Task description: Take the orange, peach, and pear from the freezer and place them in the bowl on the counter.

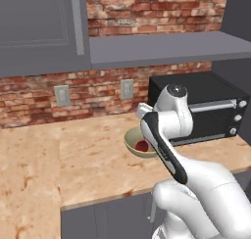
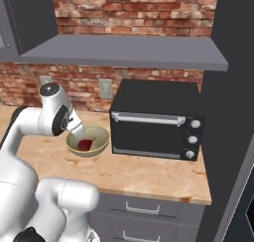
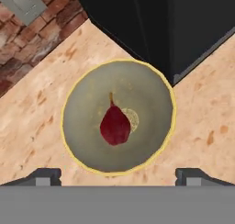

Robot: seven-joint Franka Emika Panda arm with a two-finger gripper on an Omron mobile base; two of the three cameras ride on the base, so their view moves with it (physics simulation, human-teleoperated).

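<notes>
Your white arm covers much of what you need in both base views: in the left one its forearm hides the near right part of the beige, orange-speckled stone-look table [image 1: 93, 159], and the tool itself is tucked behind the wrist, so you cannot make it out there. The black countertop oven with a silver bar handle [image 2: 156, 119] is cut off at the top in the hand view, where you see just its dark corner touching or almost touching the bowl's rim.

The shallow round olive-tan bowl with a pale yellow rim [image 3: 87, 99] stands on the table just left of the oven, in front of the red brick wall [image 2: 134, 3]. In the hand view it lies directly beneath the tool [image 3: 118, 175], centred between the two dark fingertips [image 3: 43, 176], which stand wide apart near the bottom corners with nothing between them; the tool is clear of the bowl, not touching it.

Inside the bowl, about at its middle, lies a dark crimson pear-shaped fruit with a thin stem [image 3: 114, 126]. It rests on its side, stem pointing toward the oven side. A small pale round patch shows at its edge on the bowl's floor; you cannot tell what it is.
</notes>
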